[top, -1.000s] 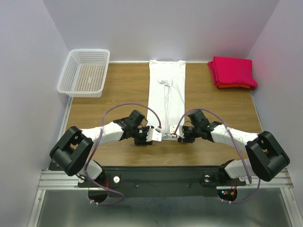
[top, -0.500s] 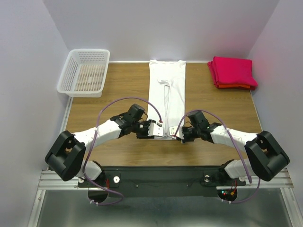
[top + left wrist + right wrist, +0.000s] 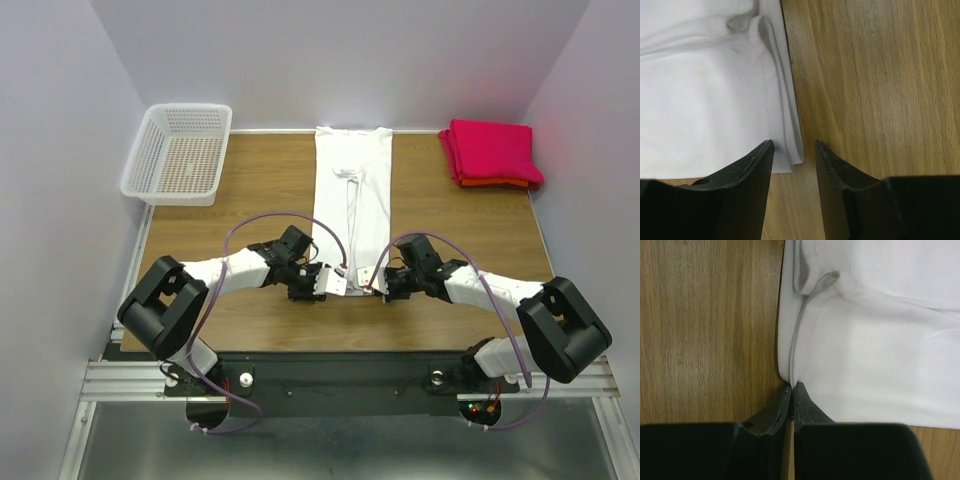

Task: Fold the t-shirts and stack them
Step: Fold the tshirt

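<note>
A: Two near corners to hold, only one is gripped. On the white t-shirt (image 3: 352,200), the right gripper (image 3: 792,386) is pinched tight on its hem corner. The left gripper (image 3: 794,145) straddles the other corner, jaws narrowly apart, holding nothing.
B: So left goes lower, then closes?
A: I'd say so. It should catch both layers of that rolled edge. Then lift evenly, carry the hem to the far end and keep it square.
B: Shirt condition?
A: Sides folded in, a long narrow strip lying flat mid-table (image 3: 240,200), with slight puckers by the hem. The red folded stack (image 3: 492,152) sits at the far right, well apart.
</note>
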Controlling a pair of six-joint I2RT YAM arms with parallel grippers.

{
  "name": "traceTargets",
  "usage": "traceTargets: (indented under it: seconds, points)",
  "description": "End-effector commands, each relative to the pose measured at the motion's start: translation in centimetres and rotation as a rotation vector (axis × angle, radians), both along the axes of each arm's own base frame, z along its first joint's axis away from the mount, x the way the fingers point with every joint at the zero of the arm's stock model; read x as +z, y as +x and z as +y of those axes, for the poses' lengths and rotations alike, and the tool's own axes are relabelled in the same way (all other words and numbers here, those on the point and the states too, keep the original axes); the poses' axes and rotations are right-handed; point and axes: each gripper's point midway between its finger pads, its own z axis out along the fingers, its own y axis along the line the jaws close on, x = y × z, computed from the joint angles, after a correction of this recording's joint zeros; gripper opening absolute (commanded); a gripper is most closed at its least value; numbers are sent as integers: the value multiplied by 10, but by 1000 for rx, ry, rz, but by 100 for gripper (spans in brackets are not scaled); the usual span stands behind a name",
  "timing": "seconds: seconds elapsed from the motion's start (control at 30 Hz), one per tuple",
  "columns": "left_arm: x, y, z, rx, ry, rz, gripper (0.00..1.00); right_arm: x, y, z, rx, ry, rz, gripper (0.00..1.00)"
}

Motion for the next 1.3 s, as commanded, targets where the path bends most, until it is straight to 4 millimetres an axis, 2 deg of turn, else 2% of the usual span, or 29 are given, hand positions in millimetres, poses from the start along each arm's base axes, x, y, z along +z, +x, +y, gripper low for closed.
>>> traceTargets:
  seconds: [0.0,0.1,0.27,0.3,0.33,0.4,0.47,0.5,0.73,0.83,1.03,1.1,1.27]
  points:
    - [-14,-7,4,-42,57,49,48,-13,-8,-13,-43,-59,41,0]
    - [-19,-9,5,-38,68,59,42,-12,-10,-14,-48,-56,47,1]
    - [-19,-13,7,-38,80,89,26,-4,-19,-13,-75,-54,121,1]
    - [-19,-14,8,-40,83,93,21,-2,-19,-14,-82,-51,124,1]
    - [-18,-16,8,-38,84,102,11,-2,-22,-15,-87,-51,133,1]
    - [-10,-18,7,-35,62,100,0,7,-22,-14,-92,-28,116,1]
    - [-2,-24,6,-40,40,114,0,14,-27,-15,-105,-17,129,1]
    - [8,-26,5,-45,17,105,0,24,-27,-12,-103,7,116,1]
    - [52,-60,0,-87,-66,181,0,54,-61,-12,-70,45,195,1]
    - [65,-63,0,-83,-67,208,0,68,-52,-11,-108,58,167,1]
    - [67,-38,5,-54,-33,165,0,87,-21,-7,-141,39,98,1]
    - [74,-24,0,-50,-43,127,0,88,-13,-6,-131,36,87,1]
    - [83,24,-8,-6,-50,22,0,94,25,-10,-129,39,46,1]
